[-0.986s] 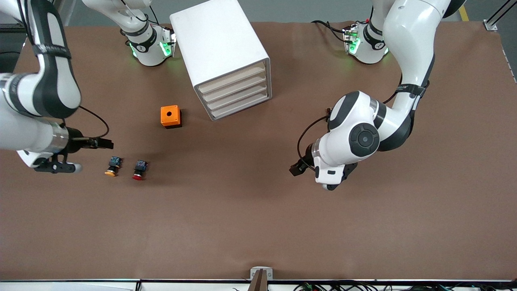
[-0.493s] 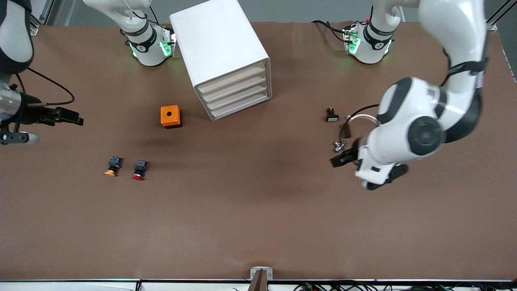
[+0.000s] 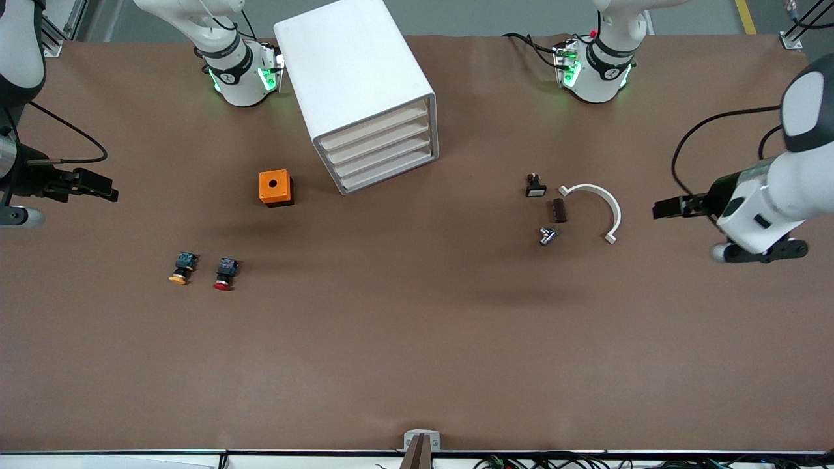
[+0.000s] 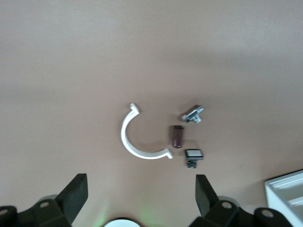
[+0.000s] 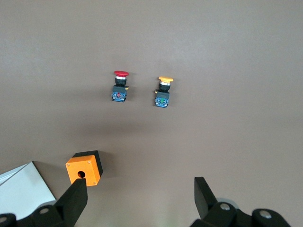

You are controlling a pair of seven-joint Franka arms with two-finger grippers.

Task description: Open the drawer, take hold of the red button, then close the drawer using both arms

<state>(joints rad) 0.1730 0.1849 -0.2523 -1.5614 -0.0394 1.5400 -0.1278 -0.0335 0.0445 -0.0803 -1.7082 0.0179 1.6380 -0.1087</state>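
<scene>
The button lay untouched nearest you, beside its orange-capped twin. You had swung both arms outward: right gripper and left gripper hung wide open, empty. Drawer cabinet stayed shut; nothing started.

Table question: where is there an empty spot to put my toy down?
The widest bare patch of the table is the whole strip nearer the front camera than the red button and orange-yellow button. Another lies between the orange box and the white curved clip. It is crowded beside that clip, where three small parts cluster, and around the drawer cabinet.
</scene>
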